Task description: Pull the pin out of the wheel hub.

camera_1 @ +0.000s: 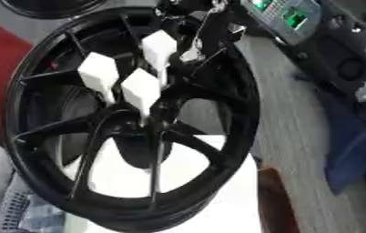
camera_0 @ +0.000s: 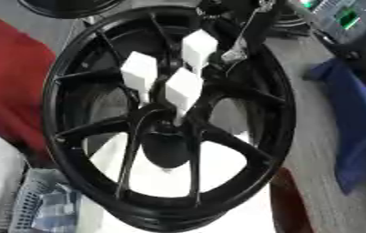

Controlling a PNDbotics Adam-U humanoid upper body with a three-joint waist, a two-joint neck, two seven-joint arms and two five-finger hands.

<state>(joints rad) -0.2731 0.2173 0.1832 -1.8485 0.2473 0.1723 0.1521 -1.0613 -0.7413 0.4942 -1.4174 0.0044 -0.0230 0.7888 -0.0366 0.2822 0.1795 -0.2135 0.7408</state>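
red cloth (camera_0: 7, 77) far left | blue cloth (camera_0: 358, 123) right | grey device (camera_1: 286, 16) (green screen) far right | mesh basket (camera_0: 39, 205) near left

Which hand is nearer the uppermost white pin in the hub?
Right. The right hand hangs just right of the uppermost white pin, at the top of the wheel; the left hand shows in neither view.

One black wheel hub (camera_0: 170, 150) fills the middle. Three white block-headed pins (camera_0: 183, 88) stand clustered at about 12 o'clock from its centre. One blue cloth (camera_0: 358, 118) lies at 3 o'clock, and one red cloth (camera_0: 7, 82) at 9 o'clock.
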